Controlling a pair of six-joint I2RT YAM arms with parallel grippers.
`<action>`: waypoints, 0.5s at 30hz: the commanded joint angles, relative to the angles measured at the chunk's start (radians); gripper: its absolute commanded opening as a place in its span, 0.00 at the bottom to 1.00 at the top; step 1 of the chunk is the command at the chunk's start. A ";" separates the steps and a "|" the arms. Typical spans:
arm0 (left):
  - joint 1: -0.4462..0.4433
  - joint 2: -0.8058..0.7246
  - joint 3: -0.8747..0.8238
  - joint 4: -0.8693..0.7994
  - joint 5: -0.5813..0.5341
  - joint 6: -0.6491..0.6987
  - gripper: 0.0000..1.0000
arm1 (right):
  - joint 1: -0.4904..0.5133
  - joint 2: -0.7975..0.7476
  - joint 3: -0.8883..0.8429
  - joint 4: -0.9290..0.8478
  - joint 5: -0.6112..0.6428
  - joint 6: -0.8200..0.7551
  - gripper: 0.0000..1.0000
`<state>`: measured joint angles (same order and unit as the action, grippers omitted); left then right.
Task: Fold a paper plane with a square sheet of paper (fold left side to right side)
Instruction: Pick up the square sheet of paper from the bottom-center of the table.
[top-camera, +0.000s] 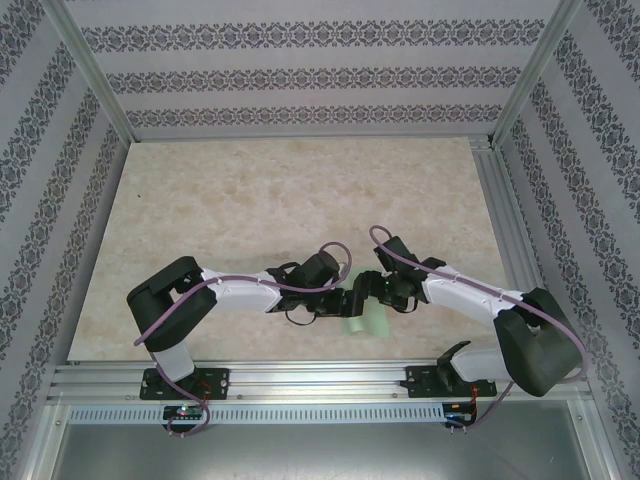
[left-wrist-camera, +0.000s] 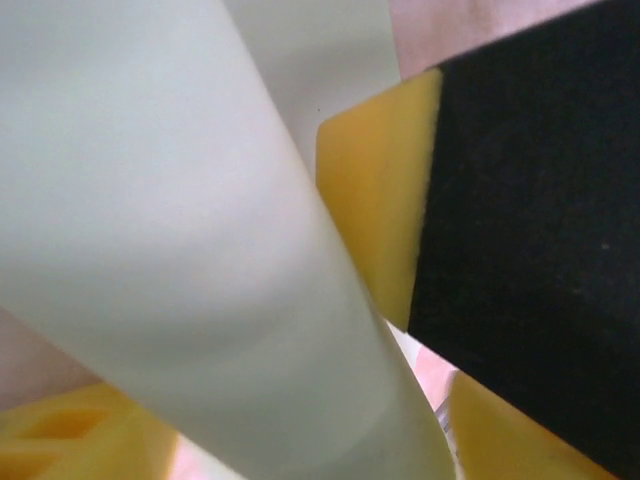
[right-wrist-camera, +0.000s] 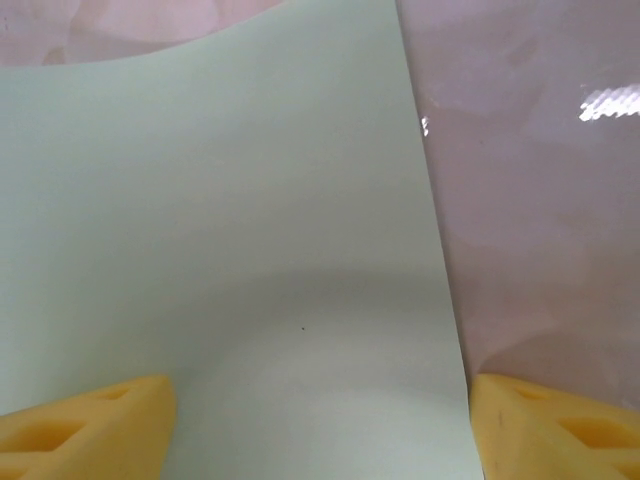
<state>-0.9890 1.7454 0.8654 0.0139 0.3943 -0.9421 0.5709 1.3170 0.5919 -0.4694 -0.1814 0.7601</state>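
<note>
The square sheet of paper (top-camera: 362, 322), pale mint green, lies near the table's front edge, where both arms meet over it. In the left wrist view the sheet (left-wrist-camera: 190, 240) curls up into a rounded fold that runs between my left gripper's (left-wrist-camera: 300, 455) yellow fingertips (left-wrist-camera: 60, 440), which stand apart on either side of it. A yellow pad and the black body of the right arm's finger (left-wrist-camera: 375, 200) press close beside that curl. My right gripper (right-wrist-camera: 320, 440) hovers open over the sheet (right-wrist-camera: 230, 220), its fingertips (right-wrist-camera: 555, 430) spread narrower than the paper.
The pale marbled tabletop (top-camera: 290, 200) stretches away behind the arms. An aluminium rail (top-camera: 320, 378) runs along the near edge just in front of the paper. Patterned walls (top-camera: 300, 80) close in the back and both sides.
</note>
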 joint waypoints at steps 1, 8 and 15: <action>-0.010 -0.011 0.020 0.004 -0.029 -0.014 0.56 | -0.019 -0.036 -0.019 0.006 -0.024 -0.006 0.78; -0.010 -0.067 0.000 -0.025 -0.087 -0.022 0.41 | -0.133 -0.162 -0.020 -0.023 -0.076 -0.085 0.79; 0.047 -0.140 -0.066 0.060 -0.080 -0.077 0.39 | -0.391 -0.347 -0.102 0.119 -0.372 -0.149 0.86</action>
<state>-0.9752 1.6524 0.8356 0.0174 0.3275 -0.9764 0.2466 1.0191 0.5266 -0.4351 -0.3878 0.6594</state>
